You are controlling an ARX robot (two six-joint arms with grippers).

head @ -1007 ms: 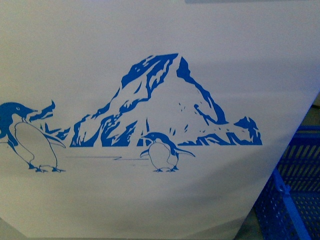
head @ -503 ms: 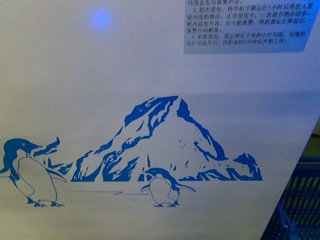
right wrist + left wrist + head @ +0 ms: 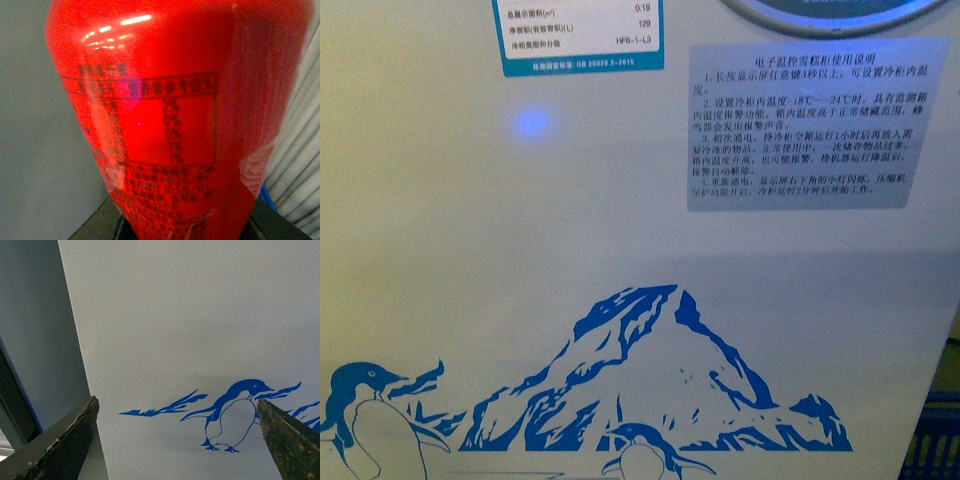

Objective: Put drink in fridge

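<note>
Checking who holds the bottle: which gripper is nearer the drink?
Right. The drink sits between the fingers of the right gripper, filling its wrist view. The left gripper is open and empty, facing the penguin picture on the fridge.

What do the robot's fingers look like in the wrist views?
The left fingers are two dark grey-black wedges, their edges scuffed and flecked with pale specks. Of the right fingers only dark slivers show past the red-labelled drink. No cables or markings are visible, and the front view shows neither arm.
</note>
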